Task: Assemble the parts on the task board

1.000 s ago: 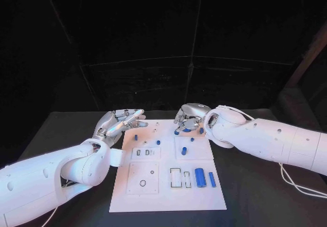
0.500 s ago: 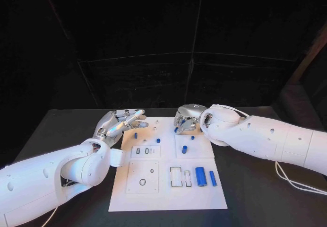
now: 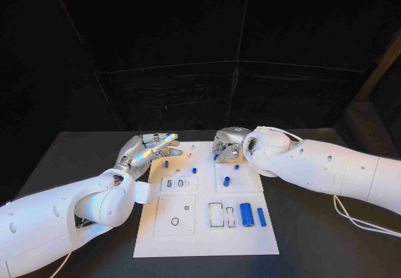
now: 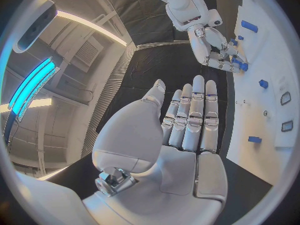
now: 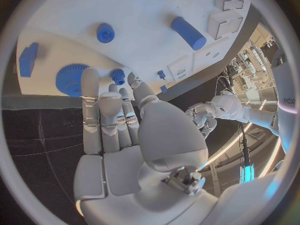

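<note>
Right hand (image 3: 227,145) hangs over the far edge of the white task board (image 3: 200,243), fingers pointing down at the board. In the right wrist view its fingertips (image 5: 91,77) reach beside a blue gear (image 5: 69,80) and a small blue knob (image 5: 117,75); whether they grasp either one I cannot tell. Left hand (image 3: 150,148) is held above the board's far left corner, released, fingers straight and close together, holding nothing. On the board, a blue cylinder (image 3: 245,215) and a thinner blue bar (image 3: 261,217) lie side by side near the right edge. A small blue peg (image 3: 225,182) stands near the board's middle.
</note>
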